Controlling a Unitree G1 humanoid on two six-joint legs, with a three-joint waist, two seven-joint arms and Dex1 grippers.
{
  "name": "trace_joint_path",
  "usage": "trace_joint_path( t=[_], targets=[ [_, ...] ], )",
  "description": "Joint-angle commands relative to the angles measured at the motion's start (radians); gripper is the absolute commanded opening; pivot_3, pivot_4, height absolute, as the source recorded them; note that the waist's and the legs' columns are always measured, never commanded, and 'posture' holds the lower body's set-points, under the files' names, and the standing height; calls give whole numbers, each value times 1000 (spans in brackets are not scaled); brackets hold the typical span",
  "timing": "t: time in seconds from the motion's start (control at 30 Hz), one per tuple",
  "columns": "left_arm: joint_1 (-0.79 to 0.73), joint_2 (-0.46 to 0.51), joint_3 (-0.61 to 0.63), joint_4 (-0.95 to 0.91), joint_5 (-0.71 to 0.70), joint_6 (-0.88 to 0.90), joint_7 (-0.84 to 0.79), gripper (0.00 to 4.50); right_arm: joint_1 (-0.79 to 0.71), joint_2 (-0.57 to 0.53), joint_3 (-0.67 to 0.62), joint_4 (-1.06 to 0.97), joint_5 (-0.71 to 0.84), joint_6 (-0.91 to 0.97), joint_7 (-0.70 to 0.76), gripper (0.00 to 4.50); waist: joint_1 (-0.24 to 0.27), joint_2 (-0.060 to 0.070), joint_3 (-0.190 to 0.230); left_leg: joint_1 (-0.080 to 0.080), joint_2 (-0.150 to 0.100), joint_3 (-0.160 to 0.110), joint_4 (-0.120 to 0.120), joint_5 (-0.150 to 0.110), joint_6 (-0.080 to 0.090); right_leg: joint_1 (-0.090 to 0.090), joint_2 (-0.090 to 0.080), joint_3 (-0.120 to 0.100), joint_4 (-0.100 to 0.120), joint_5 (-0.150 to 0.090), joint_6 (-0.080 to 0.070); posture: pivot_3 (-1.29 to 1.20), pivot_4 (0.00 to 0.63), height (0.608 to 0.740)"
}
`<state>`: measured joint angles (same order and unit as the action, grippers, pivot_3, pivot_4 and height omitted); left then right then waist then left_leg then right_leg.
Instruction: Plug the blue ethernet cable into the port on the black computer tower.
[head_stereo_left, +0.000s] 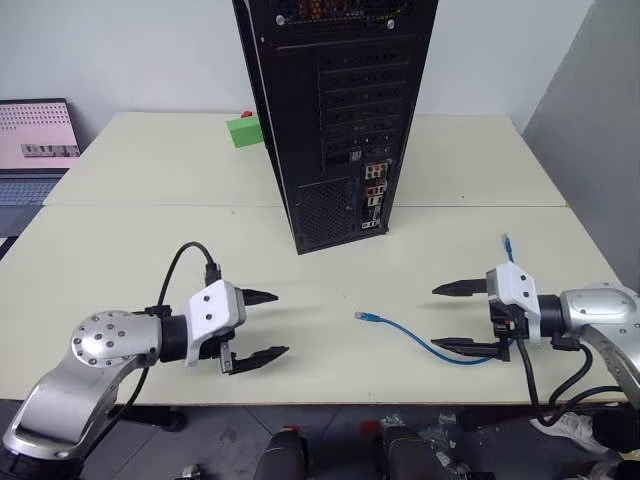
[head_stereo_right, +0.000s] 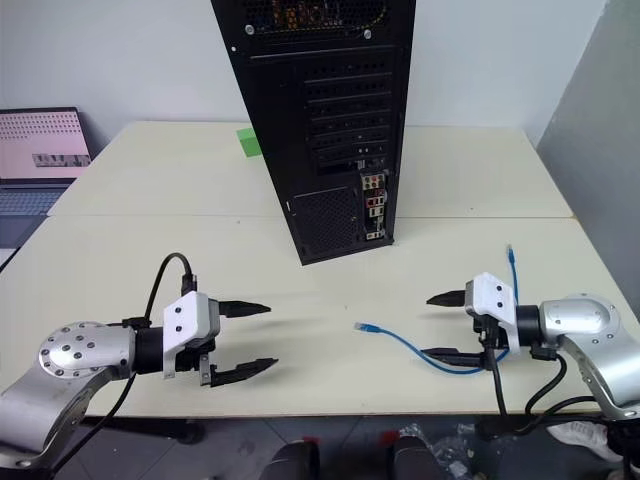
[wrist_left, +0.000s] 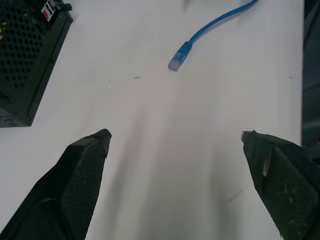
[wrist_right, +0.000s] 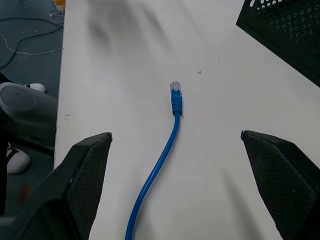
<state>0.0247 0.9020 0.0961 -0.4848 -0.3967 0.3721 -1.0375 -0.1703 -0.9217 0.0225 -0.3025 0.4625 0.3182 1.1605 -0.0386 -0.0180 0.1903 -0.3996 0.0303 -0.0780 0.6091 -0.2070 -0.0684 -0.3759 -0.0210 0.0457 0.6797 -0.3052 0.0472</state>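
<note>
Blue ethernet cable (head_stereo_left: 430, 345) lies loose on the worktop (head_stereo_left: 140, 250) beside the right pincer (head_stereo_left: 452, 318), unplugged from the black computer tower (head_stereo_left: 340, 110), while both wide-open pincers, left pincer (head_stereo_left: 262, 326) included, hold nothing.

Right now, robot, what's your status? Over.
Left tool open, empty. Right tool open, empty. Blue cable loose on table, unplugged. Nothing between cable and tower.
</note>
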Motion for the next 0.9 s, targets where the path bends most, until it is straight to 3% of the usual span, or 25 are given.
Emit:
trace_joint_path(
  t=[0.03, 0.43, 0.9],
  targets=[
    [7, 11, 29, -35, -25, -7, -14, 4464, -17, 6, -24, -17, 16, 1, 11, 4368, 0, 0, 0, 0, 0, 0, 0, 0, 0, 0, 0, 0, 0, 0, 0, 0, 150, 740],
    [22, 10, -8, -37, 8, -36, -33, 4464, -30, 76, 23, -13, -37, 5, -42, 4368, 2, 0, 0, 0, 0, 0, 0, 0, 0, 0, 0, 0, 0, 1, -2, 0, 150, 740],
    [0, 19, -77, -45, 25, -42, -60, 4464, -165, 352, 265, 255, -293, -116, -168, 4368, 5, 0, 0, 0, 0, 0, 0, 0, 0, -1, 1, 0, 0, 2, -4, 0, 150, 740]
  ],
)
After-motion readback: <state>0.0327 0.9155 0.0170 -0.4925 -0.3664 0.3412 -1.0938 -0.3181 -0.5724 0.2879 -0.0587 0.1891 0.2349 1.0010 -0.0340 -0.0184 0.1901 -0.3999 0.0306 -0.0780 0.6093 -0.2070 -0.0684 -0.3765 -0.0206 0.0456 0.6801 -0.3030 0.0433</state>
